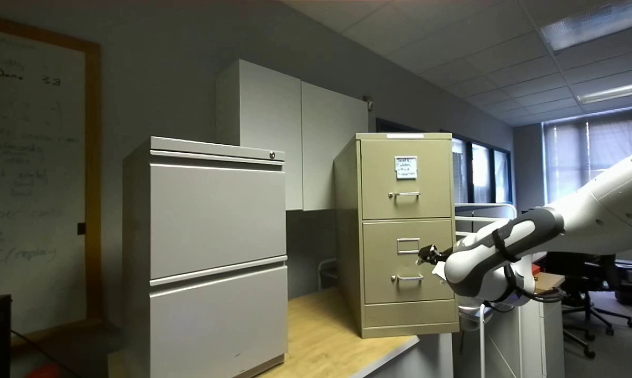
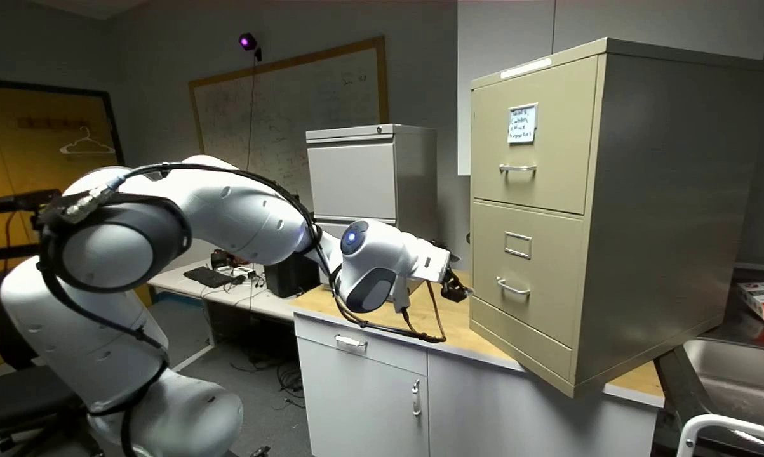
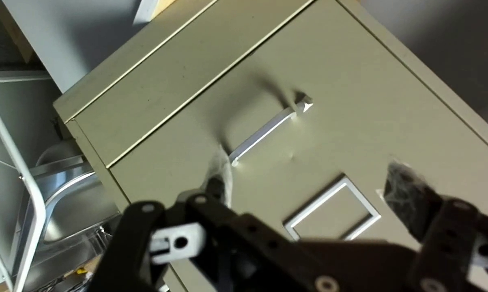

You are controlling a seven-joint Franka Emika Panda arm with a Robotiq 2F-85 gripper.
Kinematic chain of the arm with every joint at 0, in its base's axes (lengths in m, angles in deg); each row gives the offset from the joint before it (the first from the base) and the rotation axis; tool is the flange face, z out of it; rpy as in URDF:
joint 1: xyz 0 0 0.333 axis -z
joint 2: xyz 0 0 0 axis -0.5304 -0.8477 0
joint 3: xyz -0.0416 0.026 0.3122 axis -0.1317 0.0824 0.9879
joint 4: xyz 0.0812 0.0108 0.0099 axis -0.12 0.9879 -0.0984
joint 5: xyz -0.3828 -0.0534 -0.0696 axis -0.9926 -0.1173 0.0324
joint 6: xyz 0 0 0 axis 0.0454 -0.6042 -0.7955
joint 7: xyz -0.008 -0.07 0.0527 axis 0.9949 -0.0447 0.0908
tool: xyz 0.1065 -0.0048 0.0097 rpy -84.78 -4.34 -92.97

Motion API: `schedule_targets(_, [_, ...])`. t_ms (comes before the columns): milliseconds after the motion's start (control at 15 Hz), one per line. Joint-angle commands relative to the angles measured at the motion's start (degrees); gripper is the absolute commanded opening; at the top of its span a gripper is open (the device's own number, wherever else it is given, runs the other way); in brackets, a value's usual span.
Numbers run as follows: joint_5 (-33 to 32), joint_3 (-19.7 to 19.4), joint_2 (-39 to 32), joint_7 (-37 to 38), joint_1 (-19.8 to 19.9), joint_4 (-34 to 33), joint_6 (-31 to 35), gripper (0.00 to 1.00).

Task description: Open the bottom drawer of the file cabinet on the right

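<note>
The tall beige file cabinet (image 1: 347, 236) (image 2: 661, 190) stands on a wooden counter. Its bottom drawer (image 1: 380, 262) (image 2: 553, 273) (image 3: 361, 105) is shut, with a silver bar handle (image 1: 407, 277) (image 2: 512, 287) (image 3: 264, 134) and an empty label frame (image 1: 408, 245) (image 2: 517, 245) (image 3: 335, 202). My gripper (image 1: 426, 255) (image 2: 459, 291) (image 3: 308, 158) is open and empty in front of this drawer. In the wrist view, one fingertip overlaps the handle's end; I cannot tell if they touch. The other finger is well apart, beyond the label frame.
The upper drawer (image 1: 379, 178) (image 2: 566, 139) with a paper label is shut. A light-grey cabinet (image 1: 216, 220) (image 2: 353, 181) stands beside it. A metal sink (image 2: 737, 368) (image 3: 73, 211) and white tube rail (image 2: 731, 422) (image 3: 31, 182) lie on the cabinet's far side.
</note>
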Motion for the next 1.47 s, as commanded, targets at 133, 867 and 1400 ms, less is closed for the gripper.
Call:
schedule_targets(133, [-6.5, -23.7, 5.9, -1.6, -20.5, -3.1, -1.2, 1.00])
schedule_targets(867, [-4.6, -50.6, 15.2, -16.2, -50.9, -21.7, -9.1, 1.00])
schedule_targets(1400, [-4.0, -68.0, 18.6, -21.5, -72.0, -39.8, -23.9, 1.00])
